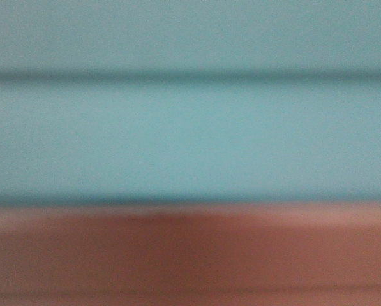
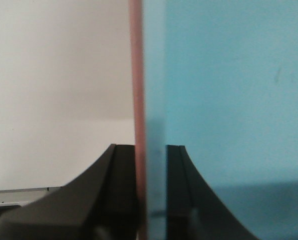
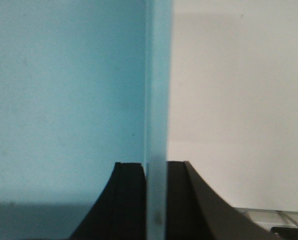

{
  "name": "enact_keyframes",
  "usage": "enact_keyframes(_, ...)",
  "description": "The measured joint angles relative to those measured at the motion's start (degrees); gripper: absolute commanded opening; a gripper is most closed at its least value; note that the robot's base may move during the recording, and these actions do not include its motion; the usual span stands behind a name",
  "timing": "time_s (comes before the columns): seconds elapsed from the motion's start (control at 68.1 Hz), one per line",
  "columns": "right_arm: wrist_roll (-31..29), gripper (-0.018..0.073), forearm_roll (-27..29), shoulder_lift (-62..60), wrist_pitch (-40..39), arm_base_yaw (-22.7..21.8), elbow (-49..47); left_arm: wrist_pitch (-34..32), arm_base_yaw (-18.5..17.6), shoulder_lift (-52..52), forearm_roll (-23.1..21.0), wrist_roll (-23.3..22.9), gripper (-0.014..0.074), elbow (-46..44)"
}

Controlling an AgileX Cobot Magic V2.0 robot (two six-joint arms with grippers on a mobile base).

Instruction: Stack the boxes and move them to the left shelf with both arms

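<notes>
The light blue box (image 1: 190, 134) fills the front view, blurred and very close, with the salmon pink box (image 1: 190, 255) under it, so the blue one sits nested in the pink one. In the left wrist view my left gripper (image 2: 151, 155) is shut on both side walls together, the pink wall (image 2: 137, 100) outside and the blue wall (image 2: 156, 100) inside. In the right wrist view my right gripper (image 3: 155, 170) is shut on the blue box's wall (image 3: 157, 100); its blue inside (image 3: 64, 100) lies to the left. The left shelf is out of view.
A plain pale surface (image 2: 59, 90) lies beyond the boxes on the left and also on the right (image 3: 238, 100). A bit of grey and white hardware (image 3: 273, 220) shows at the lower right of the right wrist view.
</notes>
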Motion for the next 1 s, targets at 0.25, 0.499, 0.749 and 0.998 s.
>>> enact_keyframes(0.25, 0.2, 0.0053, 0.0, 0.0, 0.0, 0.0, 0.0, 0.0, -0.2, -0.1, 0.1, 0.0, -0.0012, 0.0)
enact_keyframes(0.499, 0.2, 0.0053, 0.0, 0.0, 0.0, 0.0, 0.0, 0.0, -0.2, -0.1, 0.0, 0.0, -0.0012, 0.0)
enact_keyframes(0.749, 0.2, 0.0053, 0.0, 0.0, 0.0, 0.0, 0.0, 0.0, -0.2, -0.1, 0.0, 0.0, -0.0012, 0.0)
enact_keyframes(0.998, 0.2, 0.0053, 0.0, 0.0, 0.0, 0.0, 0.0, 0.0, -0.2, -0.1, 0.0, 0.0, -0.0012, 0.0)
